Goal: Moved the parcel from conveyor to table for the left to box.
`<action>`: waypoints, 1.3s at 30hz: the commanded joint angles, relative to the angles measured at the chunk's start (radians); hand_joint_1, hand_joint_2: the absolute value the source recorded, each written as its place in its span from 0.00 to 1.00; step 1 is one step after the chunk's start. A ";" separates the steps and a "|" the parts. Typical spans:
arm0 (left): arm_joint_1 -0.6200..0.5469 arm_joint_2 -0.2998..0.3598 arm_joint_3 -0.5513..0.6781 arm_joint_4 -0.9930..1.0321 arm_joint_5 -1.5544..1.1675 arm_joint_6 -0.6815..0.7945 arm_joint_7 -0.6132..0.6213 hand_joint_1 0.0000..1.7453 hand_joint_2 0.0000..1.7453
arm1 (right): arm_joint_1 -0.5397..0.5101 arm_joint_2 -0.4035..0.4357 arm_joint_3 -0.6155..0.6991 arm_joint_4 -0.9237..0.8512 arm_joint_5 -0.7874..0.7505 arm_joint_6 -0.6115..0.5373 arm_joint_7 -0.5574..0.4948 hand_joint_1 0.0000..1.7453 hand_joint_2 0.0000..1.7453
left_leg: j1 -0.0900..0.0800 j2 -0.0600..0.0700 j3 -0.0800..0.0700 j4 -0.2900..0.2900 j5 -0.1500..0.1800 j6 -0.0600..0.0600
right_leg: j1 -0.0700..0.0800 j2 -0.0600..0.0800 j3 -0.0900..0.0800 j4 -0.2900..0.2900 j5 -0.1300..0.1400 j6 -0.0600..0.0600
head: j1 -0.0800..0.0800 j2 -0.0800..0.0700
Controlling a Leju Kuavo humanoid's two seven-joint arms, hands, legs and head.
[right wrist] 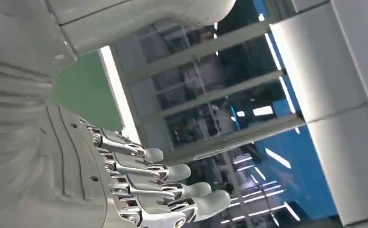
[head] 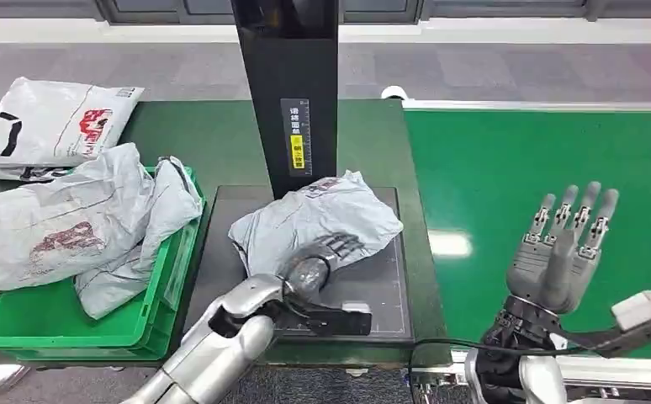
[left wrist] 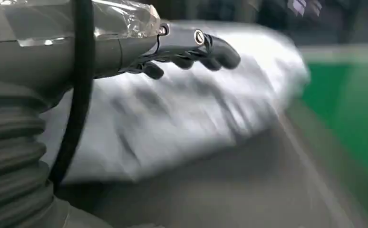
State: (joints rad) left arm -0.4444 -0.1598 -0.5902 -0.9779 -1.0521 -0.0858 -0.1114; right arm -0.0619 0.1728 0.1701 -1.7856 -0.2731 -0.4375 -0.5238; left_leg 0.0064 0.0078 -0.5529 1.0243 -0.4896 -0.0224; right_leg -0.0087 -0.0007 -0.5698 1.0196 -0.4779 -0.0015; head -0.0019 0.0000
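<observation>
The left robot hand point(head: 322, 257) lies on the near edge of the grey parcel point(head: 318, 220), its dark fingers point(left wrist: 210, 50) spread over the crumpled plastic and resting on it. Whether they grip the bag or only press on it I cannot tell; the left wrist view is blurred and shows the fingers laid flat along the parcel's top.

The parcel sits on a dark grey plate point(head: 381, 290) near the middle of the head view, at about 12 o'clock from the left robot hand. Its far edge touches the foot of a black upright post point(head: 293, 84) that bears a yellow and white label point(head: 298, 147). The plate lies on the table point(head: 213, 135), which has a dark green top.

At 9 o'clock from the parcel stands a green crate point(head: 70, 324) with several grey mailing bags point(head: 70, 223) heaped in it and spilling over its rim. Beyond the crate, at about 10 o'clock, a white bag with black and red print point(head: 49, 122) lies on the table.

At 3 o'clock from the parcel runs the bright green conveyor point(head: 524, 168). The right robot hand point(head: 562, 252) is raised above its near edge, well apart from the parcel, fingers straight, apart and pointing up, holding nothing.
</observation>
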 commanded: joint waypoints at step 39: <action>-0.376 -0.032 -0.024 0.654 0.024 0.067 0.165 1.00 1.00 | -0.025 0.017 -0.044 0.124 -0.062 -0.050 -0.092 0.00 1.00 | 0.001 -0.001 -0.004 -0.002 0.009 -0.001 | 0.001 0.000 -0.003 -0.001 0.008 -0.001 | 0.000 0.000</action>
State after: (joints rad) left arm -0.8003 -0.2064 -0.6584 -0.3845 -1.0265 -0.0095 0.0500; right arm -0.0693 0.1907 0.1690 -1.6793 -0.3307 -0.4849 -0.6199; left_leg 0.0067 0.0059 -0.5544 1.0234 -0.4829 -0.0241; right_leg -0.0085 -0.0022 -0.5705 1.0200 -0.4723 -0.0026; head -0.0019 0.0000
